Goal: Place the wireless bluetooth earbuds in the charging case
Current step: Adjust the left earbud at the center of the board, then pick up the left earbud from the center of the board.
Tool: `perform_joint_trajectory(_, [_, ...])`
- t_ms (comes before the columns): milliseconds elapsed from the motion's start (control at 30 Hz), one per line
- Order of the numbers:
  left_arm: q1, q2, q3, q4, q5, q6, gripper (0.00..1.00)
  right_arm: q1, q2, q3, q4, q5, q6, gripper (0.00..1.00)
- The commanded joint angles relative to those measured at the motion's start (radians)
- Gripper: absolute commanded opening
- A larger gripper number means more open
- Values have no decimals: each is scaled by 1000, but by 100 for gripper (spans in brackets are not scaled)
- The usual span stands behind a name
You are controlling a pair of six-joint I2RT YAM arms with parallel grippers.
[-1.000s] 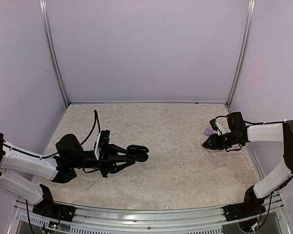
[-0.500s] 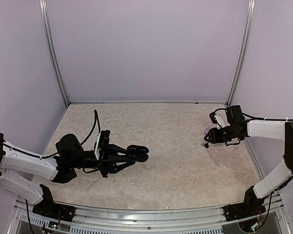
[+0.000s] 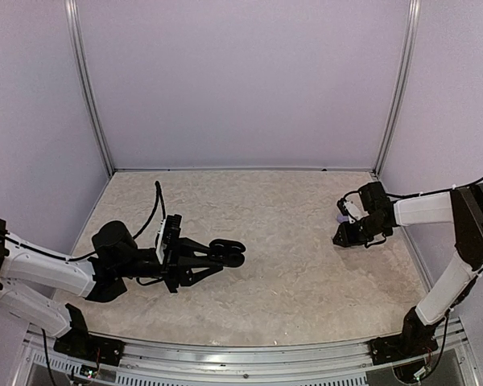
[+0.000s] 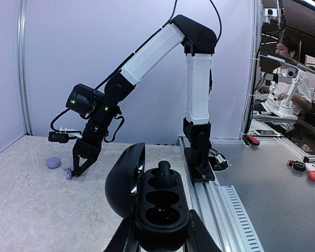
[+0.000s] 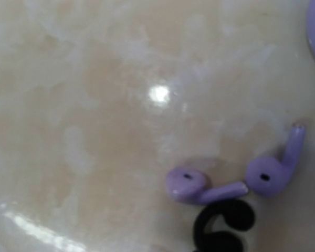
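The first lavender earbud (image 5: 186, 185) and the second lavender earbud (image 5: 268, 176) lay on the worktop (image 3: 290, 265) close to its right edge, in the far half, the stem of the first reaching to the body of the second; a closed lavender oval case (image 4: 53, 163) sat just beside them. The right tool (image 3: 344, 237) hung directly over the pair, tips pointing down and close to the surface; we could not tell whether its fingers were spread or pressed together. Well apart, left of the worktop's middle, the black charging case (image 4: 160, 212) stood with its lid (image 4: 123, 181) swung open; a black earbud (image 4: 164, 173) sat in its far slot, and we saw two hollows nearer us empty. The left tool (image 3: 225, 253) pinched that case by its sides.
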Motion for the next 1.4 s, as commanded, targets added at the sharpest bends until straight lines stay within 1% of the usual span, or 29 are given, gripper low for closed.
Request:
perform_joint_trajectory(0, [-1, 0, 7, 28, -1, 0, 9, 11, 25, 20, 16, 31, -10, 30])
perform_joint_trajectory(133, [-1, -1, 5, 25, -1, 3, 9, 11, 39, 38, 7, 56, -21, 30])
perform_joint_trajectory(333, [-1, 4, 8, 28, 1, 0, 9, 13, 5, 58, -2, 13, -28, 30])
perform_joint_trajectory(467, [-1, 9, 10, 33, 3, -2, 9, 15, -12, 68, -6, 15, -25, 30])
perform_joint_trajectory(833, [-1, 3, 3, 28, -2, -3, 9, 15, 63, 66, 5, 23, -26, 29])
perform_joint_trajectory(1367, [2, 7, 1, 28, -3, -1, 9, 13, 70, 45, -27, 113, -48, 28])
